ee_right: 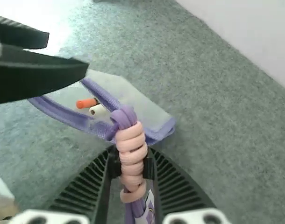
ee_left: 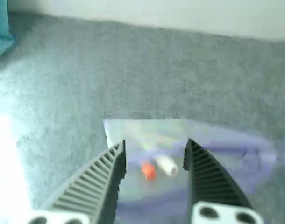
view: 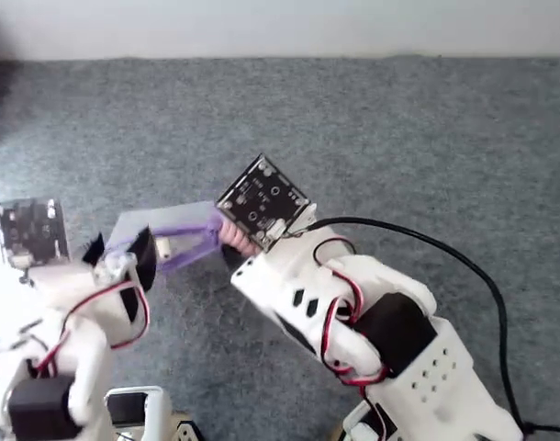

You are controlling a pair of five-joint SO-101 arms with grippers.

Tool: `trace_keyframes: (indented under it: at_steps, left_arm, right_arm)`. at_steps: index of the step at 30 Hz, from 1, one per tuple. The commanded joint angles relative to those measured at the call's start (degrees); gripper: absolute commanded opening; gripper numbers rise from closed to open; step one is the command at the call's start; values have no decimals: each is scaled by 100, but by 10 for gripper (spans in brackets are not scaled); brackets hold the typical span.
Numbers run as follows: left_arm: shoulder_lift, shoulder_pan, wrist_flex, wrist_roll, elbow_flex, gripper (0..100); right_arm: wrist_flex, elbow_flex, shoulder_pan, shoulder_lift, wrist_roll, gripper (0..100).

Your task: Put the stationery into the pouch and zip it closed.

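Note:
A clear pouch [view: 184,241] with a lilac zip rim lies on the grey mat, in front of both arms. Inside it I see an orange-capped item [ee_left: 148,171] and a white-capped one [ee_left: 167,164]. My right gripper [ee_right: 132,161] is shut on the pink coiled cord [ee_right: 131,144] tied to the zip pull, at the pouch's [ee_right: 133,100] near end. The same grip shows under the right arm's camera board, at the right gripper [view: 234,241]. My left gripper [ee_left: 155,145] hangs open over the pouch's [ee_left: 147,135] other end, one finger either side of the items. It also shows as the left gripper [view: 124,250].
Grey felt mat [view: 399,138] runs to a white wall at the back. A black cable [view: 445,253] trails from the right arm. A blue object [ee_left: 0,28] sits at the far edge of the mat. A bright white patch lies beside the left arm.

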Motion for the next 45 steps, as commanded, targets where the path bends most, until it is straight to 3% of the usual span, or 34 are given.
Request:
trace_keyframes:
  at_steps: [1, 5, 9, 15, 20, 23, 29, 40, 45]
  left_arm:
    - [615, -26, -686, -18, -66, 199]
    - [1275, 35, -1196, -18, -382, 199]
    - [1653, 105, -967, -18, -1587, 199]
    - [1697, 193, 246, -9, -3046, 199]
    - [1310, 1037, 1547, 211, -3670, 197]
    - [967, 1503, 1881, 510, -3538, 194]
    - [396, 1574, 1881, 563, -2308, 118]
    - [299, 1521, 1829, -114, -470, 87]
    - [308, 651, 905, -281, 48, 88]
  right_arm:
    - [382, -519, -259, -101, -255, 8]
    - [585, -738, -286, -84, -475, 8]
    - [251, -721, 48, -40, -484, 8]
    - [-567, -738, 338, 233, -475, 8]
    - [-1218, -738, 365, 681, -475, 8]
    - [-1516, -756, 365, 866, -484, 8]
    - [-1763, -756, 374, 998, -475, 8]
    - [-1763, -765, 593, 963, -475, 8]
    - [-1270, -967, 892, 822, -475, 8]
